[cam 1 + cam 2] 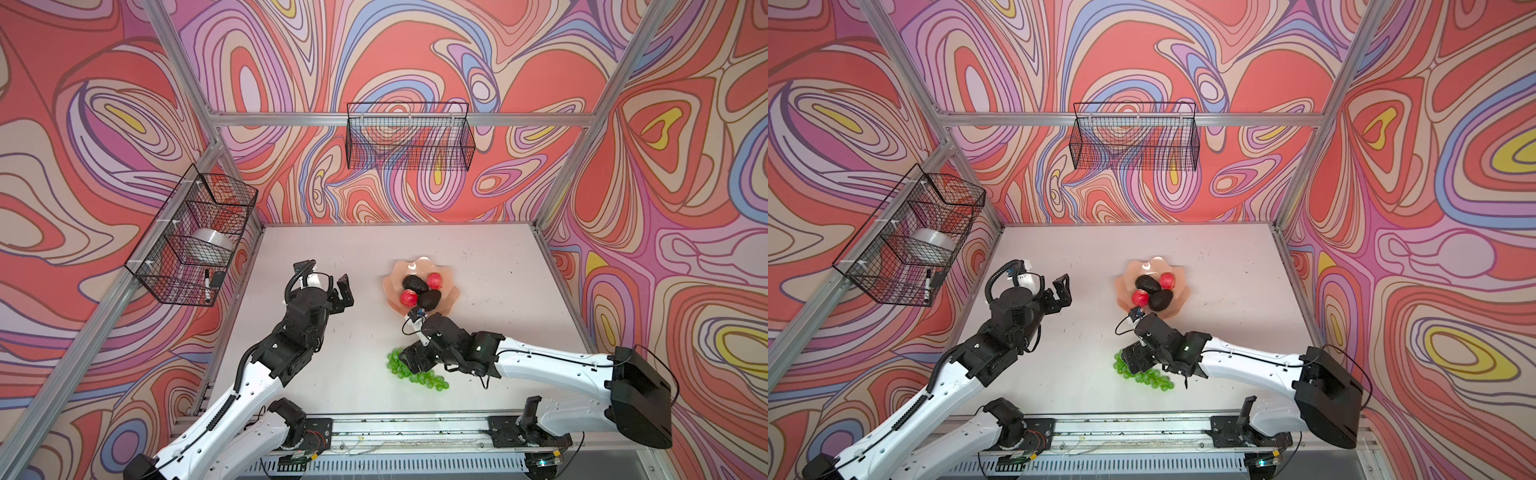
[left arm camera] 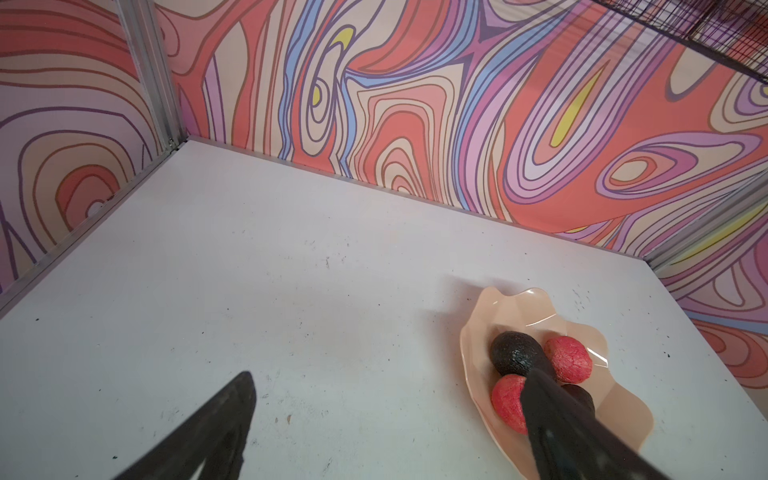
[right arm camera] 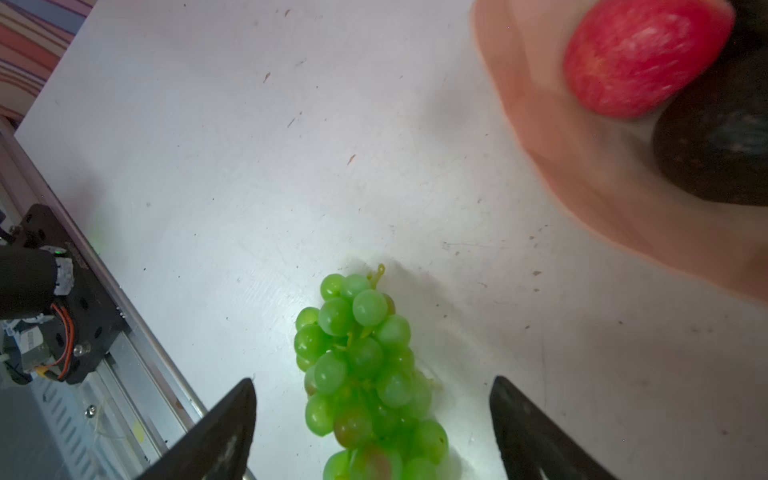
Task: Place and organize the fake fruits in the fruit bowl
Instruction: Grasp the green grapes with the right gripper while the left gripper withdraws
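Observation:
The peach-pink fruit bowl [image 1: 415,266] [image 1: 1148,266] sits mid-table and holds two red apples [image 1: 434,281] [image 1: 409,297] and two dark avocados [image 1: 414,284] [image 1: 429,299]. The green grapes [image 1: 419,379] [image 1: 1148,379] lie on the table in front of the bowl. My right gripper [image 1: 409,361] [image 3: 372,381] hangs low over the grapes [image 3: 361,365], open, with a finger on each side and neither touching. My left gripper [image 1: 343,295] [image 2: 390,378] is open and empty, raised to the left of the bowl [image 2: 478,316].
A black wire basket [image 1: 409,137] hangs on the back wall. Another basket [image 1: 191,241] on the left wall holds a tape roll and a marker. A metal rail [image 1: 415,428] with the arm bases runs along the table's front edge.

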`<state>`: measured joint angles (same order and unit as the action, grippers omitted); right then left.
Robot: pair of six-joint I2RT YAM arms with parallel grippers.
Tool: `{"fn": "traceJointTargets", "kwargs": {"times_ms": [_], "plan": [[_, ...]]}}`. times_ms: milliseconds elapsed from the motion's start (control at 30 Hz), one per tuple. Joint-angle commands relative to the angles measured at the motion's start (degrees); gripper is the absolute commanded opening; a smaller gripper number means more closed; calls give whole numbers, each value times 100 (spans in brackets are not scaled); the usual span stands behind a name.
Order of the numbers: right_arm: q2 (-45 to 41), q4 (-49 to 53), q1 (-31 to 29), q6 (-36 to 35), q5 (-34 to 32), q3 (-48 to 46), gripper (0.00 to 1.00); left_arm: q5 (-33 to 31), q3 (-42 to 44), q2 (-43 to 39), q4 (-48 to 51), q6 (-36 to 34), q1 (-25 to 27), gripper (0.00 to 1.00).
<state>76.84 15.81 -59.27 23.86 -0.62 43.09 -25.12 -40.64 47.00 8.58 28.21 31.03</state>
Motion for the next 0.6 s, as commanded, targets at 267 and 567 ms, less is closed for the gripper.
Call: {"fn": "traceJointTargets", "kwargs": {"times_ms": [267, 567], "plan": [[915, -768, -282, 185, -336, -73, 90, 6, -31, 166, 300, 164, -62, 100], [1390, -981, -293, 223, -464, -30, 86, -35, 54, 108, 380, 178, -70, 100]]}}
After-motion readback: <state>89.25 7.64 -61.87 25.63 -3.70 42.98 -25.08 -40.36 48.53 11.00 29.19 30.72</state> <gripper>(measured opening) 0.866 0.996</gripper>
